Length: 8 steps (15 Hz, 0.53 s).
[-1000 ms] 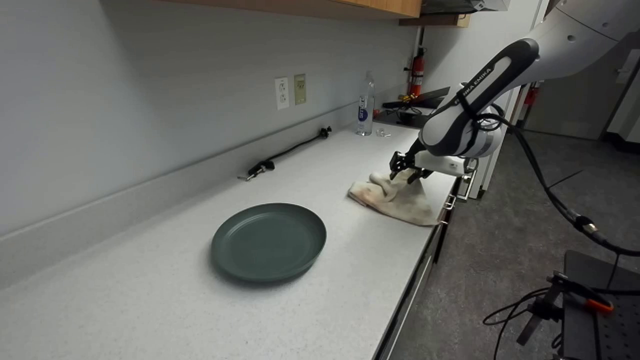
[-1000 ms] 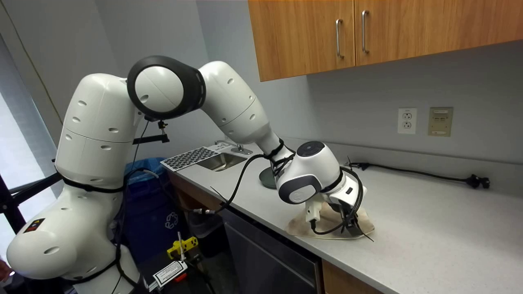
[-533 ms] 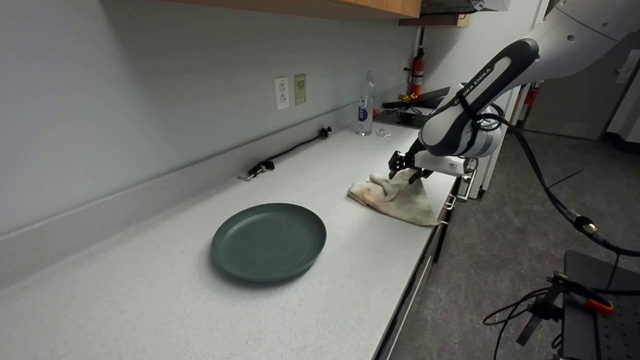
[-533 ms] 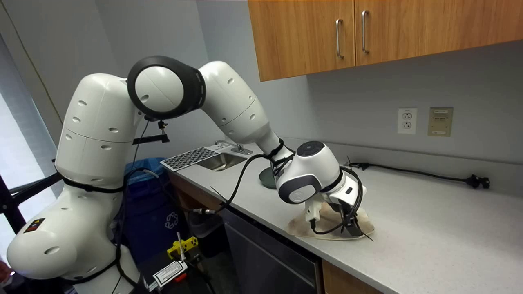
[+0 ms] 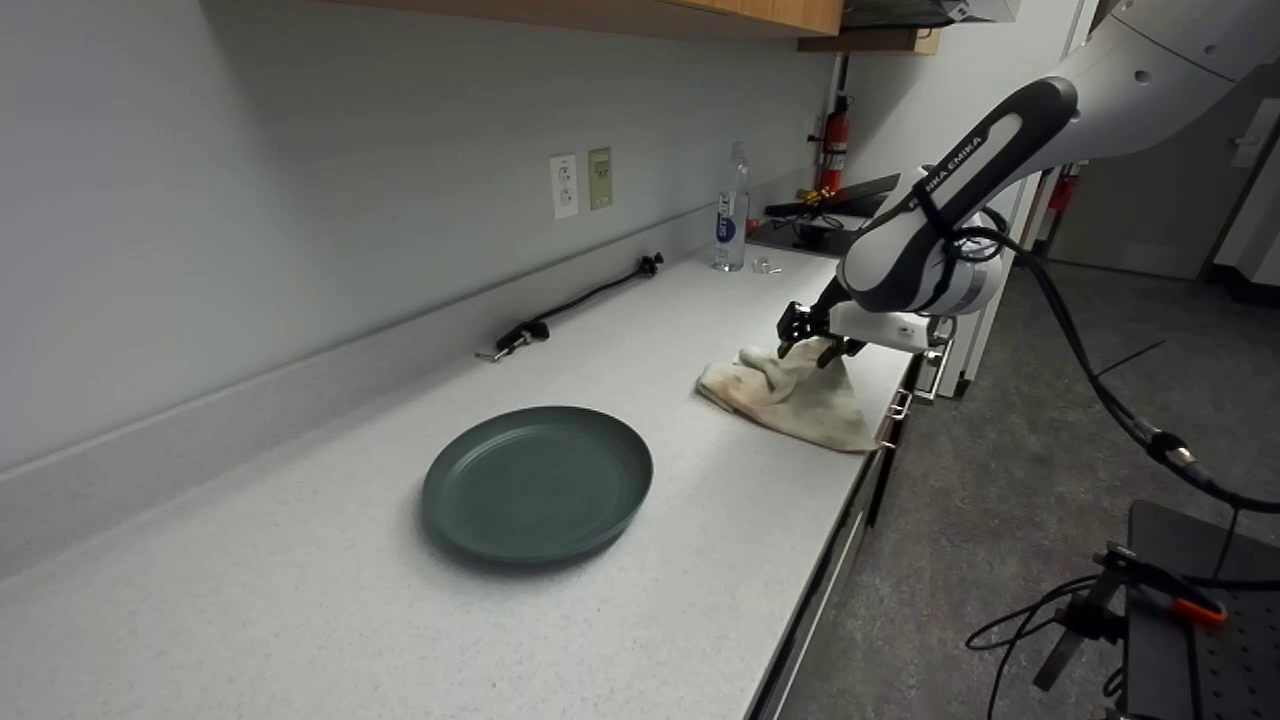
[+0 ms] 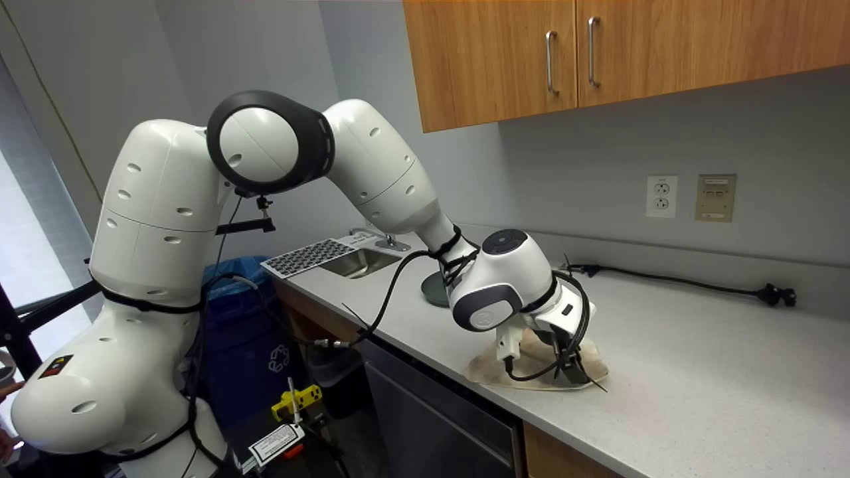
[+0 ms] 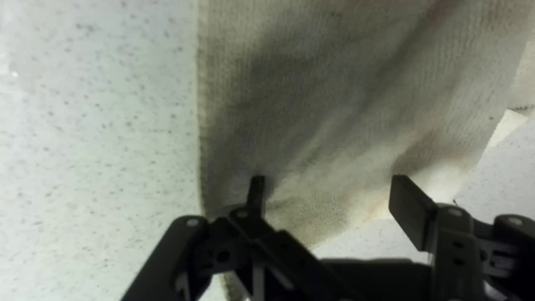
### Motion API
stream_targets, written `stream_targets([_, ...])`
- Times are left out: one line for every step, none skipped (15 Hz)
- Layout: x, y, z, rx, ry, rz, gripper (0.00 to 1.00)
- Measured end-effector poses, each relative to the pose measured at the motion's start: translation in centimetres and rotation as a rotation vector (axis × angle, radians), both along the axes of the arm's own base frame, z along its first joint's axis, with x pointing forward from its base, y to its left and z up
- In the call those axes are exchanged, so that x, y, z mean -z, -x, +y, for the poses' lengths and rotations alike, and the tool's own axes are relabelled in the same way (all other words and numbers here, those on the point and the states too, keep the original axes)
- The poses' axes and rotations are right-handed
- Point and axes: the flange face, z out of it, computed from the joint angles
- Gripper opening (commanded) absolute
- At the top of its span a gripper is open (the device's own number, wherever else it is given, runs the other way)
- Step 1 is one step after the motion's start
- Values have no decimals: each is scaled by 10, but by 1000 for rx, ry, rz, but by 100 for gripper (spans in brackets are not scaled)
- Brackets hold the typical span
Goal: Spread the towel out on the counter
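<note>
The cream towel (image 5: pixel 815 415) lies on the pale speckled counter (image 5: pixel 700 570) near its front edge, partly crumpled, with a raised fold on its back side. My gripper (image 5: pixel 806 357) is low over the towel's far part, pointing down. In the wrist view the fingers (image 7: pixel 411 211) stand wide apart, and the towel (image 7: pixel 355 96) runs flat-looking beneath them with soft creases. Nothing is pinched in the gripper (image 7: pixel 329 184). Whether the fingertips touch the cloth I cannot tell. In an exterior view the wrist covers much of the towel (image 6: pixel 485 372).
A dark green plate (image 5: pixel 540 485) sits on the counter on the near side of the towel. Along the backsplash lie a black cable mount (image 5: pixel 585 300) and a clear water bottle (image 5: pixel 731 215). A sink (image 6: pixel 362 263) is at the counter's far end in an exterior view.
My jaws look very slightly wider than a second ago. Arm and towel otherwise hold their place. A person's hand at the left edge of an exterior view has come further in.
</note>
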Motion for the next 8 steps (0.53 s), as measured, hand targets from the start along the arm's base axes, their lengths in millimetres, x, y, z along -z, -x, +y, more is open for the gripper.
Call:
stream_targets([0,0,0,0,0,0,95])
stream_targets([0,0,0,0,0,0,100])
stream_targets([0,0,1,-1,0,0,100])
stream_targets([-1,0,0,-1,1,-1,100])
stream_targets([-3,0,0,0,4,-5,100])
stream_targets([-7,1,-1,2,9,-12,100])
stream_targets([-13,3,-1,4,16,-24,100])
stream_targets([-20,5,-2,7,23,-36,100])
